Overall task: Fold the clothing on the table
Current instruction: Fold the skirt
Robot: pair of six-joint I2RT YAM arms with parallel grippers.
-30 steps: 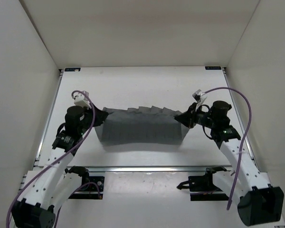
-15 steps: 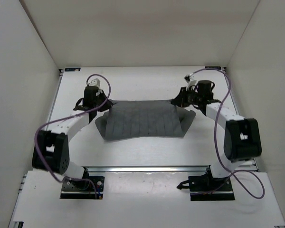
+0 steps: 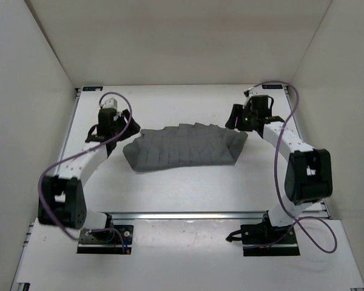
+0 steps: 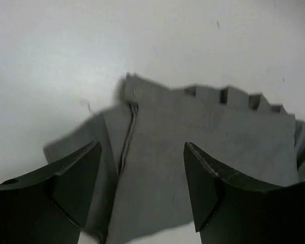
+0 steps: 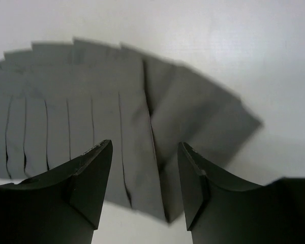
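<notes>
Softness rules, we judge: the grey pleated skirt [image 3: 185,148], mid-way across the table [image 3: 170,194] between left gripper [image 4: 141,147] and right gripper [image 5: 145,144], looks light and limp. Both grippers' fingers stand apart, empty; we'd pinch its end corners.

Plain white flat wall panels [image 3: 170,42] are standing around three sides. A small dark corner fitting [image 3: 92,88] is sitting far left, a second dark fitting [image 3: 273,87] far right. A black flat metal base plate [image 3: 90,244] is lying near left, another black plate [image 3: 285,245] near right.

Clothing [image 3: 182,148] of soft, matt, pleated grey cloth; table [image 3: 188,194] smooth, matt white, metal-edged.
</notes>
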